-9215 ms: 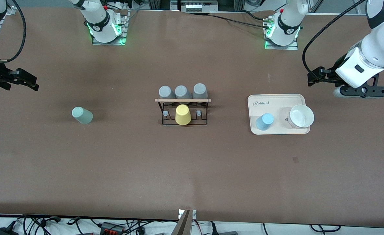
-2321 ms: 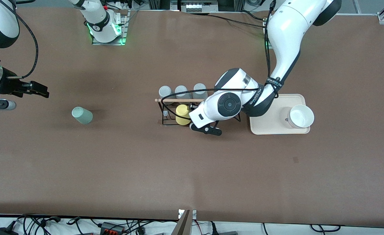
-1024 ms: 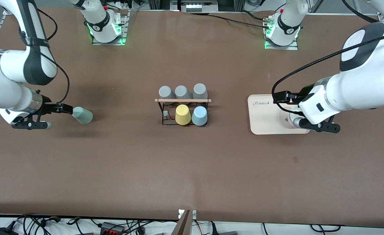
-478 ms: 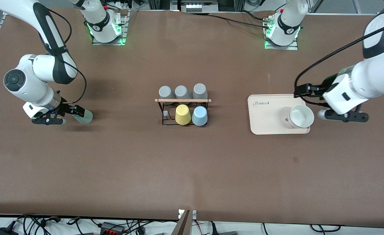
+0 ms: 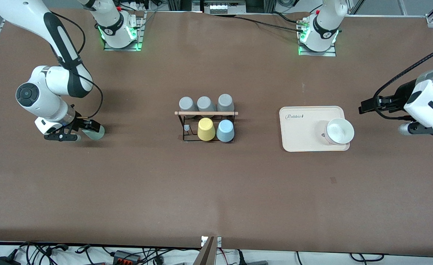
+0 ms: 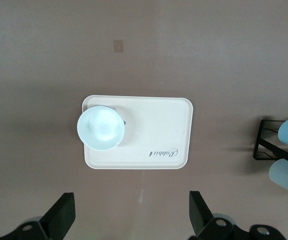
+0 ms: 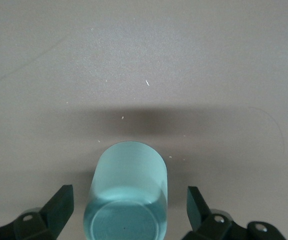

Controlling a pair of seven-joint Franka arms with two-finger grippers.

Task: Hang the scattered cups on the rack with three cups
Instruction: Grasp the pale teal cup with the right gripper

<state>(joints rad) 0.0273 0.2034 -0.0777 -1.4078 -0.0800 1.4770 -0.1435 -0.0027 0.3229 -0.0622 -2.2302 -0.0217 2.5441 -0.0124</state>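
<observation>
Sage green cup (image 7: 128, 192) on brown table (image 5: 216, 191), between spread right tool (image 7: 128, 215), left tool (image 6: 131, 222) spread.

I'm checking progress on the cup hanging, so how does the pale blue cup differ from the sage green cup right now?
The pale blue cup is hung upside down on the rack, beside the yellow cup; the sage green cup stands upside down on the table toward the right arm's end. The right gripper is open around the green cup; the left gripper is open, away from the blue one. Both are small handleless tapered cups.
</observation>
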